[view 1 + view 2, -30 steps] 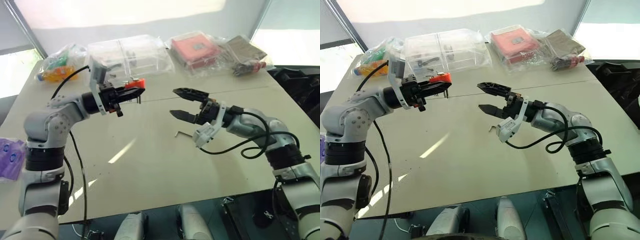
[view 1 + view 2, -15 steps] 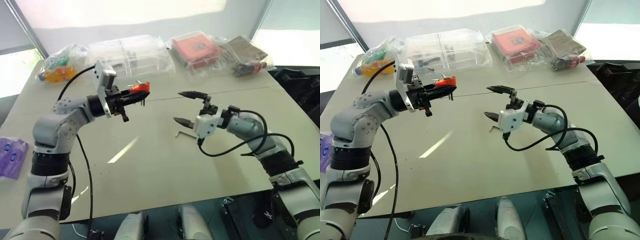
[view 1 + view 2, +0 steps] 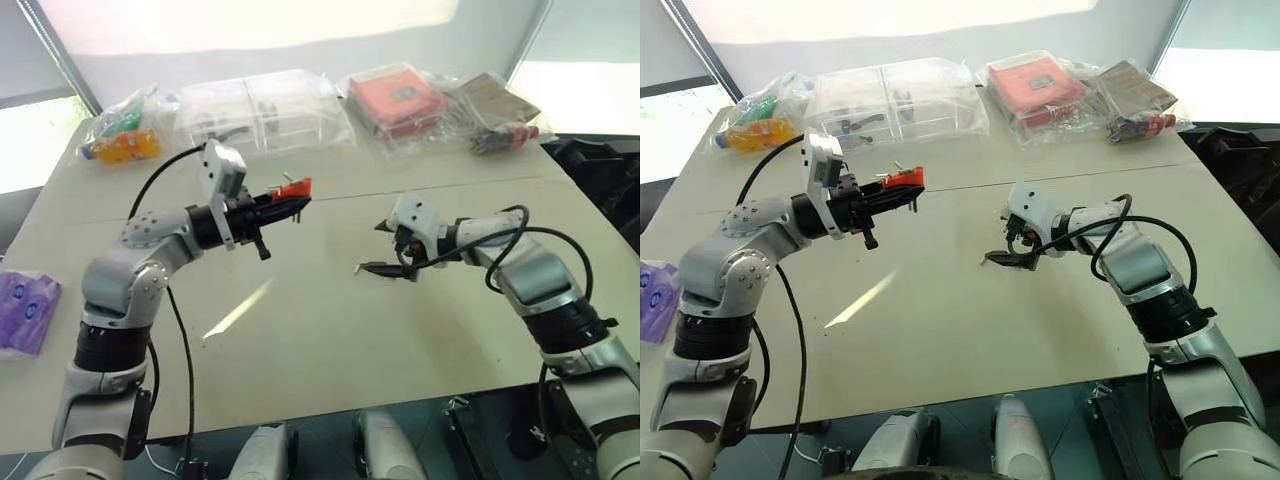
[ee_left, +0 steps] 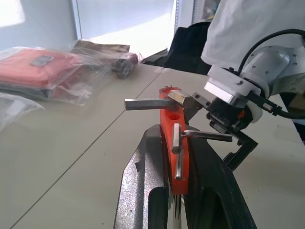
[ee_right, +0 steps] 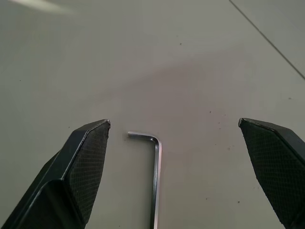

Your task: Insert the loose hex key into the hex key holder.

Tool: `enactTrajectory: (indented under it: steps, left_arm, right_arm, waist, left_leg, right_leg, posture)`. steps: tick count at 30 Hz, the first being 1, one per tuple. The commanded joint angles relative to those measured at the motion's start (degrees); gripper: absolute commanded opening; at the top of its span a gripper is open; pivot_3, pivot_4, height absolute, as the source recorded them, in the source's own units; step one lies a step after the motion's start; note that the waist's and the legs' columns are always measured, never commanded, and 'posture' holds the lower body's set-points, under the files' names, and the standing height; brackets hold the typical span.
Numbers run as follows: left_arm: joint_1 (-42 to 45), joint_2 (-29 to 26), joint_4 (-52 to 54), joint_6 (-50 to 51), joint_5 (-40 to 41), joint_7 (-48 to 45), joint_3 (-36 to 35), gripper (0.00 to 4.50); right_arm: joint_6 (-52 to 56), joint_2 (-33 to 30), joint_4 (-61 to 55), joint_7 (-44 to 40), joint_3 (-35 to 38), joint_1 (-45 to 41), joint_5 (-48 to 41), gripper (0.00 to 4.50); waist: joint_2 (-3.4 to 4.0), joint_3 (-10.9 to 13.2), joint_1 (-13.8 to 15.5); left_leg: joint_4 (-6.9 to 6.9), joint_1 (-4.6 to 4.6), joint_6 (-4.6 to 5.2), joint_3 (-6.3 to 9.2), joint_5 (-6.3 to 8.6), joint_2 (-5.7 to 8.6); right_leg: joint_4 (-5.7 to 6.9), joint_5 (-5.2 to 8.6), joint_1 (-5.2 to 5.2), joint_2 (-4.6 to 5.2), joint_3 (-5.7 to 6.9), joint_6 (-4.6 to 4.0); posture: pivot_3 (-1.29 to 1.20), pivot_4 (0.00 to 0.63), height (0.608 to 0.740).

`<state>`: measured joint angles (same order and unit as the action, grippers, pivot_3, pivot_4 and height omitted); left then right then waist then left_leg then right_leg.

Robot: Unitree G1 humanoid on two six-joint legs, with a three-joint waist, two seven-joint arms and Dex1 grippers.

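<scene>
Presently, working left to right across the table point(image 3: 300, 330): a purple packet point(image 3: 22, 312) lies at the far left edge, and a bag of yellow and green items point(image 3: 122, 135) sits at the back left corner. Beside it, along the back edge, stands a clear plastic box point(image 3: 262, 105).

Left gripper point(image 3: 290, 201) is held above the table, roughly level, pointing toward the robot's right. Its two black fingers point(image 4: 143, 191) are pressed together on the hex key holder point(image 4: 172, 143), which sticks out past the fingertips. Thin metal keys project from the red-orange block; in the left wrist view two of them show as bent rods crossing its face.

Right of centre, the loose hex key point(image 5: 155, 167) lies flat on the table, well apart from the holder. Right gripper point(image 5: 174, 131) is angled down over it with its fingers point(image 5: 83, 162) spread wide. In the right wrist view the key lies between the two fingertips, its short bent leg pointing toward one finger and nearer to that finger than to the other. No finger touches the key; whether the tips touch the table cannot be told.

Along the back right: a flat red-orange box in clear wrap point(image 3: 398, 98), then a bagged dark item point(image 3: 492, 110)
</scene>
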<state>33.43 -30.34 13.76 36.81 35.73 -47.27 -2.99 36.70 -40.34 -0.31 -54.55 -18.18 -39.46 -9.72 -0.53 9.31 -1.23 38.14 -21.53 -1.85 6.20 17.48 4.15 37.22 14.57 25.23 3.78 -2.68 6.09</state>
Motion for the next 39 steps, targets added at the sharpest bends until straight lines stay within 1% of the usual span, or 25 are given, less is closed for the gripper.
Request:
enactTrajectory:
  steps: [1,8,15,18,19,20,22,24,25,26,29,31,34,38,39]
  left_arm:
    - [-0.68,-0.75,3.42,-0.04,1.46,0.22,-1.54,0.08]
    - [-1.82,-1.18,5.16,0.48,2.01,1.14,-1.61,0.08]
    - [-1.76,-1.43,5.33,0.26,1.96,1.83,-1.47,0.08]
    - [-1.74,-1.5,5.28,0.16,1.93,1.9,-1.42,0.08]
    - [-1.74,-1.52,5.26,0.13,1.91,1.91,-1.4,0.08]
    - [-1.75,-1.56,5.26,0.06,1.85,1.9,-1.36,0.08]
    - [-1.8,-1.63,5.28,-0.05,1.75,1.83,-1.32,0.08]
    - [-1.72,-1.63,5.16,-0.14,1.7,1.76,-1.29,0.08]
    - [-1.64,-1.66,5.01,-0.27,1.64,1.64,-1.28,0.08]
    - [-1.56,-1.67,4.87,-0.41,1.57,1.57,-1.29,0.08]
    - [-1.27,-1.54,4.45,-0.87,1.36,1.51,-1.35,0.08]
    - [-1.06,-1.15,4.17,-1.23,1.18,1.88,-1.42,0.08]
    - [-0.88,-0.57,3.61,-1.95,0.75,2.33,-1.29,0.08]
    - [-1.14,0.34,2.63,-3.53,-0.35,2.66,-0.76,0.08]
    - [-0.98,0.65,2.13,-4.0,-0.59,2.63,-0.76,0.08]
  right_arm:
    - [0.03,0.7,0.36,-0.12,-1.28,-0.97,2.23,4.49]
    - [-2.57,3.45,7.63,0.99,-2.95,-1.16,6.34,4.49]
    - [-7.62,3.96,14.51,0.39,-3.71,-1.76,9.61,4.49]
    - [-8.37,4.08,15.67,0.01,-3.57,-1.91,10.03,3.66]
    - [-8.52,4.07,15.91,-0.16,-3.56,-1.9,10.12,3.23]
    - [-8.61,4.03,16.1,-0.29,-3.58,-1.87,10.24,2.65]
    - [-8.7,4.03,16.29,-0.52,-3.56,-1.8,10.41,1.75]
    - [-8.55,4.06,16.51,-0.73,-3.51,-1.73,10.61,0.64]
    - [-8.3,4.03,16.57,-0.92,-3.49,-1.66,10.7,0.16]
    - [-8.15,3.92,16.46,-1.1,-3.48,-1.5,10.77,0.07]
    - [-7.95,3.92,15.97,-1.01,-3.03,-1.13,10.8,0.07]
    - [-9.91,5.06,14.17,0.9,-0.75,-0.61,9.52,0.07]
    - [-13.39,8.01,12.4,4.88,3.33,-0.59,7.66,0.07]
    - [-21.24,14.03,10.12,12.13,10.4,-1.71,4.85,0.07]
    - [-23.1,16.59,8.51,14.45,12.91,-2.16,2.91,0.07]
  waist:
    - [0.0,0.0,0.27]
    - [-0.01,0.0,0.51]
    - [-0.03,-0.02,0.46]
    - [-0.06,-0.04,0.49]
    - [-0.06,-0.05,0.5]
    - [-0.06,-0.05,0.52]
    - [-0.06,-0.04,0.53]
    - [-0.06,-0.05,0.54]
    - [-0.06,-0.05,0.54]
    - [-0.07,-0.05,0.55]
    - [-0.07,-0.05,0.58]
    - [-0.07,-0.05,0.58]
    - [-0.07,-0.05,0.47]
    - [-0.07,-0.05,0.16]
    - [-0.07,-0.05,0.15]
  left_leg:
    - [0.0,0.0,0.0,0.0,0.0,0.0]
    - [0.07,-0.01,0.0,-0.01,0.0,0.02]
    - [0.06,0.04,-0.01,-0.01,-0.01,0.01]
    - [0.08,0.07,-0.01,0.0,-0.01,0.01]
    - [0.08,0.08,-0.01,0.0,-0.01,0.01]
    - [0.08,0.08,-0.01,0.01,-0.01,0.01]
    - [0.08,0.08,-0.01,0.02,-0.01,0.01]
    - [0.08,0.08,-0.01,0.02,-0.01,0.01]
    - [0.09,0.08,-0.01,0.02,-0.01,0.01]
    - [0.09,0.08,-0.01,0.02,-0.01,0.02]
    - [0.09,0.09,-0.01,0.04,-0.01,0.02]
    - [0.09,0.09,-0.01,0.04,-0.01,0.02]
    - [0.09,0.08,-0.01,0.04,-0.01,0.02]
    - [0.03,0.03,-0.02,0.01,-0.01,-0.01]
    - [0.0,0.02,-0.02,0.01,-0.01,-0.01]
  right_leg:
    - [0.01,0.0,0.0,0.0,0.0,0.0]
    - [0.0,0.0,-0.03,-0.01,0.01,0.0]
    - [0.01,0.0,-0.07,-0.04,0.02,0.0]
    - [0.0,0.0,-0.14,-0.03,0.03,0.0]
    - [0.0,0.0,-0.15,-0.03,0.03,0.0]
    - [0.0,0.0,-0.15,-0.03,0.03,0.0]
    - [0.0,0.0,-0.16,-0.03,0.04,0.0]
    - [0.0,0.0,-0.16,-0.03,0.04,0.0]
    - [-0.01,0.0,-0.17,-0.03,0.04,0.0]
    - [-0.01,0.0,-0.17,-0.03,0.04,0.0]
    - [-0.01,0.0,-0.19,-0.02,0.06,0.0]
    - [-0.02,0.0,-0.19,-0.02,0.06,0.0]
    - [-0.01,0.0,-0.17,-0.03,0.06,0.0]
    - [0.03,0.0,-0.01,-0.04,0.03,0.0]
    - [0.03,0.0,0.02,-0.05,0.03,0.0]
  posture:
    - [0.0,0.15,0.74]
    - [0.0,0.15,0.74]
    - [0.0,0.15,0.74]
    - [0.0,0.15,0.74]
    - [0.0,0.15,0.74]
    - [0.0,0.15,0.74]
    - [0.0,0.15,0.74]
    - [0.0,0.15,0.74]
    - [0.0,0.15,0.74]
    - [0.0,0.15,0.74]
    - [0.0,0.15,0.74]
    - [0.0,0.15,0.74]
    - [0.0,0.15,0.74]
    - [0.0,0.15,0.74]
    - [0.0,0.15,0.74]
